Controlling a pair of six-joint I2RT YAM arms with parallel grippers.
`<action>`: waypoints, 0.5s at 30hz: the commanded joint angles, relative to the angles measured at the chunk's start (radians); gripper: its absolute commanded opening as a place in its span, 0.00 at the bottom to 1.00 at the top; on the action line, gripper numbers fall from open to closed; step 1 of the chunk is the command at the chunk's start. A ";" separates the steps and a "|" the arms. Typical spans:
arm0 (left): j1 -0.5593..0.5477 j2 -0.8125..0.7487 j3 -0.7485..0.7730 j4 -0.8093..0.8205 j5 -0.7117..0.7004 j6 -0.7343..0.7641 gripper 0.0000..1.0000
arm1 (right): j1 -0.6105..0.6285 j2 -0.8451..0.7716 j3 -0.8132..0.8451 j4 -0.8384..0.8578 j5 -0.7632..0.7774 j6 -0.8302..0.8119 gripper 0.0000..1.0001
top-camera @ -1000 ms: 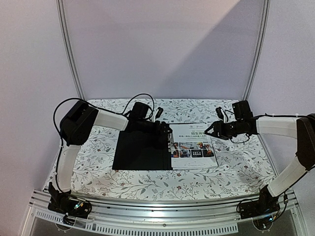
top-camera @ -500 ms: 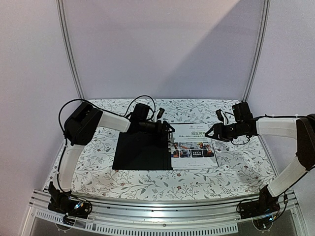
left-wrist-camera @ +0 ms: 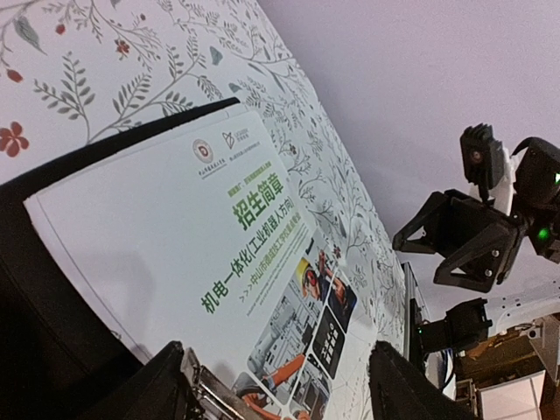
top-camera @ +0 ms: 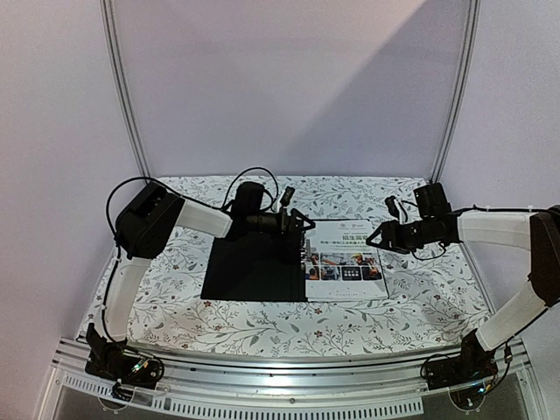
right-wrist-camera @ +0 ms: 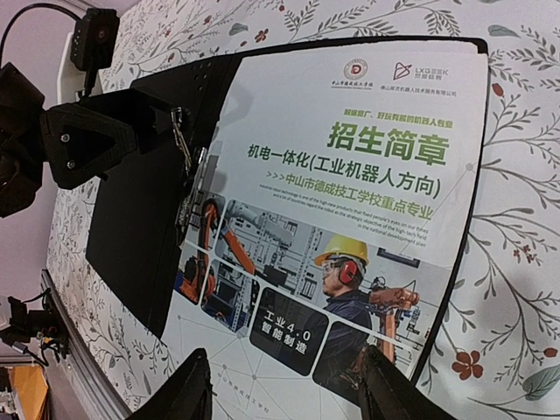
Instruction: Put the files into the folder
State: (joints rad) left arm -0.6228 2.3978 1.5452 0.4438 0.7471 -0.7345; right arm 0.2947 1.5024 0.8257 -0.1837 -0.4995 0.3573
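One folder [top-camera: 249,271] lies open on the table [top-camera: 420,297], black inside up. One brochure sheet [top-camera: 346,254] shows on its right half; can't tell if more sit underneath. Left gripper [top-camera: 300,231] hovers over the spine, right gripper [top-camera: 375,237] near the sheet's right edge, both spread, empty.

We see a white cloth [top-camera: 385,319] printed with grey leafy vines and small red flowers, spread flat. Behind it rises a plain pale lilac wall [top-camera: 289,87], with a left pole [top-camera: 122,87] and a right pole [top-camera: 455,87] of metal standing at its corners. A ribbed metal rail [top-camera: 289,381] runs along the near edge.
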 commanded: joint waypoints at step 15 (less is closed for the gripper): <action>-0.047 -0.161 -0.123 0.080 0.036 -0.035 0.70 | 0.003 -0.049 -0.011 -0.015 0.020 -0.005 0.57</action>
State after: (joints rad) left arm -0.6563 2.3196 1.4216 0.5308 0.7822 -0.7826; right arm 0.2947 1.4834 0.8234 -0.1890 -0.4911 0.3576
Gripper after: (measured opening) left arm 0.698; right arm 0.567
